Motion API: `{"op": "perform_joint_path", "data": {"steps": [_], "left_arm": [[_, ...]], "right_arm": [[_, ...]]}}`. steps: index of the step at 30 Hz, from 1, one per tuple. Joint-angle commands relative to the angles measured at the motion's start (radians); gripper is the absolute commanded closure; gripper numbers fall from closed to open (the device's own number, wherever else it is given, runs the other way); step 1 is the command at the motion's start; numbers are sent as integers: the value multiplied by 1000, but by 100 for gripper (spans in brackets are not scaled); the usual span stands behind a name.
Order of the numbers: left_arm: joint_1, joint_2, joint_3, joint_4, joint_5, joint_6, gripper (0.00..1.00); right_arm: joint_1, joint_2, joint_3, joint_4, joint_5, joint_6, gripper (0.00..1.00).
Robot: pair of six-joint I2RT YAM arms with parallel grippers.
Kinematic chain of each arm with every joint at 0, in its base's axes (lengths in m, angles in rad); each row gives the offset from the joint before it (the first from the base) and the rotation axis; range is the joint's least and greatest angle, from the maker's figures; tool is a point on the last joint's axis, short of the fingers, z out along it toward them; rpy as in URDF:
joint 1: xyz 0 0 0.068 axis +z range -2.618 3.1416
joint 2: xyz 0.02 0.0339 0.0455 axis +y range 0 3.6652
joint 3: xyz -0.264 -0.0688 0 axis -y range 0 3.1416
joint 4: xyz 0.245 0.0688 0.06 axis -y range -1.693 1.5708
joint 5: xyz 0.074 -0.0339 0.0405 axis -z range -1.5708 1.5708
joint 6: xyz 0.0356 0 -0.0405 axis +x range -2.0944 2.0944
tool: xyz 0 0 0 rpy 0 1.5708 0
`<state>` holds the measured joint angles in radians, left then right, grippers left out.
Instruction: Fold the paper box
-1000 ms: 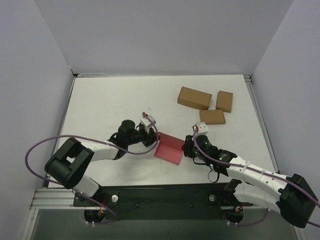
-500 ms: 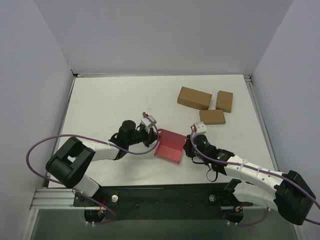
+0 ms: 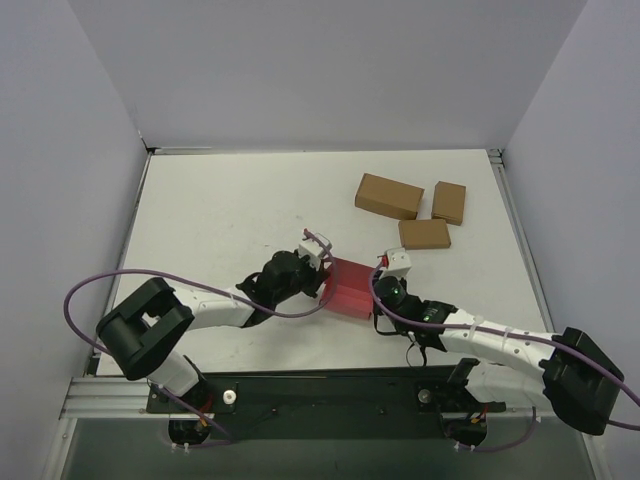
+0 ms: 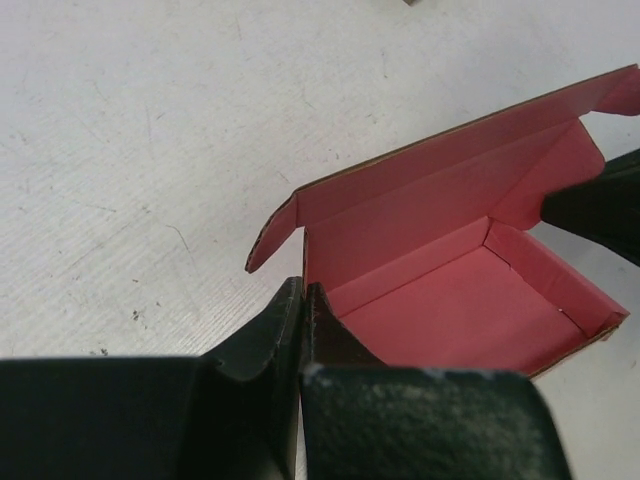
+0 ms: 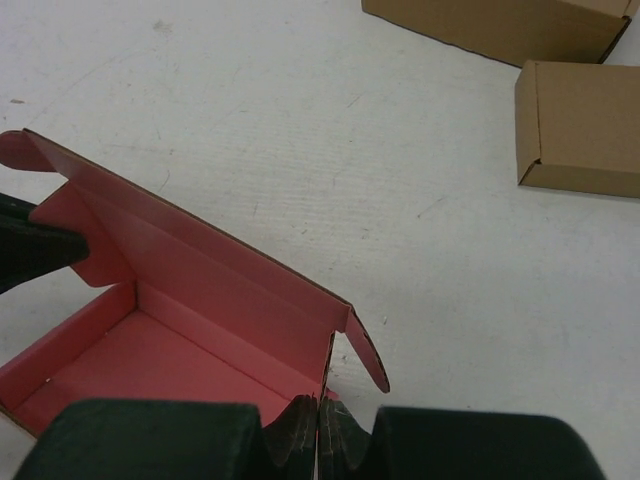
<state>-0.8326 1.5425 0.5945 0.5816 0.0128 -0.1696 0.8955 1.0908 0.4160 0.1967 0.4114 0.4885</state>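
The paper box (image 3: 351, 287) is a pink-red card tray with its lid flap standing open, lying on the white table between my two arms. My left gripper (image 3: 323, 283) is shut on the box's left side wall; the left wrist view shows its fingertips (image 4: 303, 292) pinching the wall edge beside a loose corner tab, with the box's inside (image 4: 460, 300) beyond. My right gripper (image 3: 377, 292) is shut on the right side wall, and the right wrist view has its fingertips (image 5: 322, 402) clamped on the thin wall of the box (image 5: 170, 330), a rounded tab sticking out beside them.
Three brown cardboard boxes (image 3: 388, 196) (image 3: 449, 202) (image 3: 424, 233) lie at the back right of the table; two of these brown boxes (image 5: 500, 25) (image 5: 580, 125) show in the right wrist view. White walls enclose the table on three sides.
Both grippers have closed from partly open onto the box's two side walls. Both arms have come in towards the box, and it now sits slightly farther right.
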Motion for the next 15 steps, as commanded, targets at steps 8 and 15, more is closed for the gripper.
{"op": "perform_joint_path", "data": {"steps": [8,15], "left_arm": [[-131,-30,79,-23,-244,-156,100],[-135,-47,88,24,-309,-162,100]], "right_arm": [[94,76,121,56,210,128,100],[117,127,171,116,267,127,100]]}}
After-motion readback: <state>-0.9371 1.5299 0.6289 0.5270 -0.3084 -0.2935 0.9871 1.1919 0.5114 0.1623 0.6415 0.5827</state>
